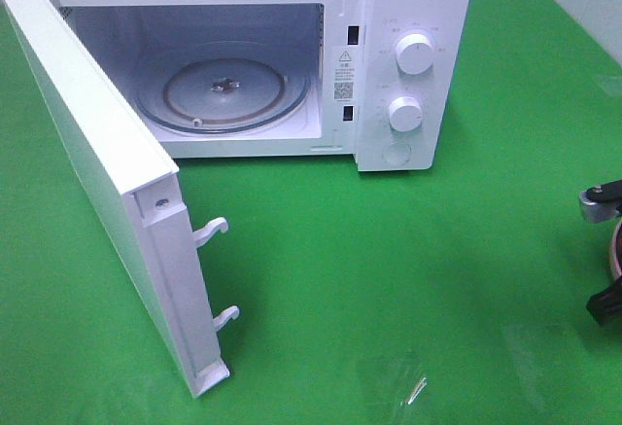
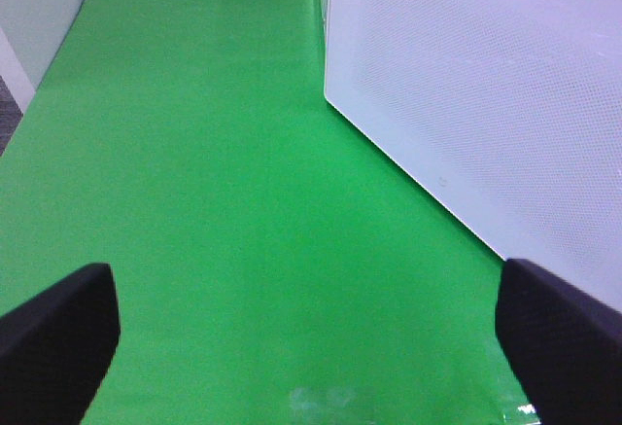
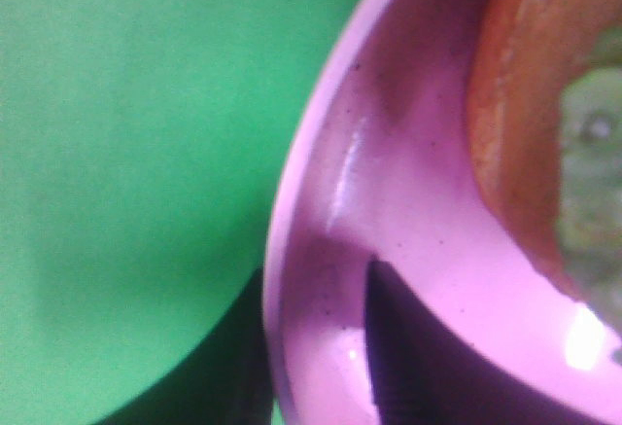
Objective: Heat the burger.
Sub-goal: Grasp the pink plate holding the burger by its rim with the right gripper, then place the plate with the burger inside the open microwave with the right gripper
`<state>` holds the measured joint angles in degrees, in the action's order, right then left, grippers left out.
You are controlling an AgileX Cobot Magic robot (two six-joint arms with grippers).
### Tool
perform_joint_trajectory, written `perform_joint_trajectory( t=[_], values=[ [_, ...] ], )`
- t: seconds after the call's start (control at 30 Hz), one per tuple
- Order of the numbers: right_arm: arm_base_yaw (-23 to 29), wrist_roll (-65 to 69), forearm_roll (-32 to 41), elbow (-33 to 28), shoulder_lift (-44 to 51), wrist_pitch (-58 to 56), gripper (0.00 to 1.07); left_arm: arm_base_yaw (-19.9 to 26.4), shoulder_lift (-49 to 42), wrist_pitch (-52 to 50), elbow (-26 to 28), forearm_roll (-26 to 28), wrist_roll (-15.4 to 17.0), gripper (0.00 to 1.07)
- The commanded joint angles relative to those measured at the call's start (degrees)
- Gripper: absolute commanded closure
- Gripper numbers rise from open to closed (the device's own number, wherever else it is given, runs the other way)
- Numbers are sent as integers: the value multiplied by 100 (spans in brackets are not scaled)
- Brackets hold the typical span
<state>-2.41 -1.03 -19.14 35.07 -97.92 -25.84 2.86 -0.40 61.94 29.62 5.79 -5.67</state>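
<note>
In the right wrist view the burger (image 3: 510,123) shows its orange-brown bottom layer and a bit of green lettuce, resting on a pink plate (image 3: 389,182). My right gripper (image 3: 311,347) straddles the plate's rim, with one dark finger (image 3: 408,357) inside and the other outside, open around it. In the exterior view that gripper (image 1: 607,250) shows at the far right edge with a sliver of the plate (image 1: 616,246); the burger itself is out of that frame. My left gripper (image 2: 311,347) is open and empty over green cloth beside the microwave door (image 2: 486,104).
The white microwave (image 1: 413,65) stands at the back with its door (image 1: 107,182) swung wide open towards the front left. A glass turntable (image 1: 224,89) lies empty inside. A scrap of clear plastic (image 1: 398,386) lies on the green cloth near the front edge.
</note>
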Motion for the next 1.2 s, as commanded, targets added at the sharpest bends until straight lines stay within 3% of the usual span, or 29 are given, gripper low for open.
perform_joint_trajectory(
  t=[0.03,0.5,0.7,1.2],
  values=[
    [-23,103,-23,-57,-92,103,106,-40,-80,-74,6,23,-11,6],
    [-6,911,23,46,-74,-63,107,-40,-80,-74,6,23,-11,6],
    [504,1243,-223,149,143,-418,107,-40,-80,-74,6,23,-11,6],
    [1157,1925,-951,143,911,-1026,107,-40,-80,-74,6,23,-11,6]
  ],
)
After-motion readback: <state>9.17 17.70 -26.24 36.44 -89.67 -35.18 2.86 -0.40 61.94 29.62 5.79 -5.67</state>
